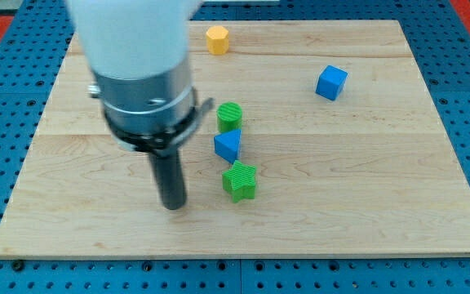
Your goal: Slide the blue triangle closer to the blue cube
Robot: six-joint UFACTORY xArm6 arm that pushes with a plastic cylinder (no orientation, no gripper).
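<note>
Camera view: pale wooden bench (365,180). Blue triangular block (228,146) sits mid-board, between green ridged cylinder (229,117) above and green star block (240,180) below. Blue cube (330,82) well apart, upper right. Yellow-orange block (217,39) near top edge. End effector: plain rod, nothing gripped; my tip (173,206) left of star.

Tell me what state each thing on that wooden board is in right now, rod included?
my tip: on the board, left of the blocks, touching none.
blue triangle: between the two green blocks, close to both.
blue cube: alone, upper right.
green cylinder: upright, just above the triangle.
green star: just below the triangle.
orange block: alone at the top edge.
</note>
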